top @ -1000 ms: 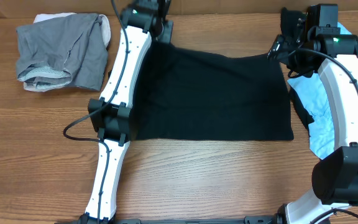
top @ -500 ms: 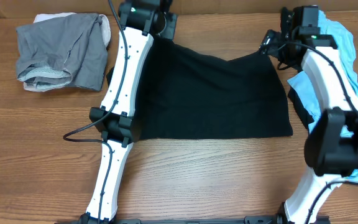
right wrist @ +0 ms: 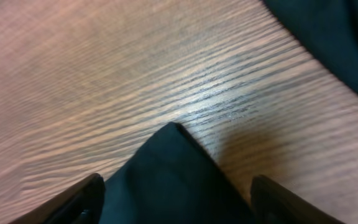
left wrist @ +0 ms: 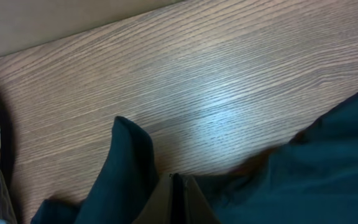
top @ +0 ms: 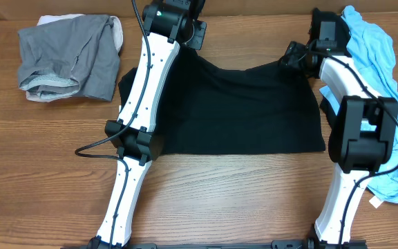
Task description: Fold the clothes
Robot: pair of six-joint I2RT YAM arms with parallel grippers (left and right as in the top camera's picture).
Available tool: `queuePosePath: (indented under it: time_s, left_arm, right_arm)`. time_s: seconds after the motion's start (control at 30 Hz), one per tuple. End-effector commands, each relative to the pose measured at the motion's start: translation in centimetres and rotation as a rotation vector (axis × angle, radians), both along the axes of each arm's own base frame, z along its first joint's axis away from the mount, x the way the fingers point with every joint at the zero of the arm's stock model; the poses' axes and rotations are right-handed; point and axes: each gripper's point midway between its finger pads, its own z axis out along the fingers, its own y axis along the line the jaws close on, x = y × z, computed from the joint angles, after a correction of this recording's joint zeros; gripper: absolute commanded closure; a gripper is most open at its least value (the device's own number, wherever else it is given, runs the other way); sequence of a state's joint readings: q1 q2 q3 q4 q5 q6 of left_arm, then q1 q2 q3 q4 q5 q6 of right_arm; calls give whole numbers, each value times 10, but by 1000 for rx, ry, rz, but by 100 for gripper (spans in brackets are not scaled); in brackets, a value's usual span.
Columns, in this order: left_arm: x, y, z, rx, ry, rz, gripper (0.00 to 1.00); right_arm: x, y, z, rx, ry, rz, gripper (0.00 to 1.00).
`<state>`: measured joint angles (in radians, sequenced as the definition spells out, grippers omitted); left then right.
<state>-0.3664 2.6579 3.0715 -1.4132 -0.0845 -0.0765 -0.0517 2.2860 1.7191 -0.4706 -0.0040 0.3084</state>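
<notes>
The black garment (top: 240, 111) lies spread at mid-bench, its near hem straight and flat on the wood. Its far edge sags in the middle between two drawn-up corners. The left claw (left wrist: 180, 193) is narrow and pinches the far left corner, with a fold of the cloth standing up beside its fingers. The right claw (top: 289, 58) is open around the far right corner, which rises to a peak between its fingers (right wrist: 73, 202). The garment's left edge runs under the left arm. Its right edge lies just beside the blue garment (top: 382, 69). A grey clothes pile (top: 68, 59) sits close beside the black garment at the far left. The bench (top: 240, 194) shows bare wood along the whole near side, and only a narrow strip beyond the far edge.
</notes>
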Motion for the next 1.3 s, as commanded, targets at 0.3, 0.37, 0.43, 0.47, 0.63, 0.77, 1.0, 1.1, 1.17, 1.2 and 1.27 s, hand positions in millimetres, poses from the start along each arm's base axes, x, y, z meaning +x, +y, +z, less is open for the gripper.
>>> queuePosePath:
  time_s: [0.3, 0.37, 0.43, 0.47, 0.63, 0.77, 1.0, 1.1, 1.17, 1.2, 1.27]
  left_arm:
    - [0, 5, 14, -3, -29, 27, 96]
    - [-1, 6, 13, 2, -24, 30, 96]
    - [-1, 10, 12, 10, -22, 38, 96]
    - [-1, 12, 12, 9, -21, 41, 96]
    - [2, 22, 12, -4, -13, 80, 96]
    - [4, 30, 12, -5, -14, 96, 96]
    - [2, 42, 18, -20, -5, 115, 96]
    - [-1, 44, 30, -26, -21, 117, 96]
    - [-4, 44, 40, -32, -33, 116, 96]
    - [-6, 44, 43, -36, -35, 113, 96]
    - [-13, 44, 49, -45, -22, 105, 95]
  right_arm:
    - [17, 1, -13, -16, -53, 0, 58]
    - [18, -1, -12, -23, -60, -5, 76]
    - [19, -3, -11, -36, -65, -14, 88]
    - [19, -4, -11, -39, -66, -16, 91]
    - [18, -7, -10, -43, -57, -22, 96]
    - [19, -11, 4, -50, -38, -18, 96]
    - [23, -12, 67, -94, 2, 54, 96]
    - [14, -11, 100, -92, 34, 60, 96]
    - [3, -10, 113, -84, 72, 63, 96]
    - [-7, -7, 118, -70, 107, 70, 96]
    - [-30, -5, 122, -46, 193, 77, 96]
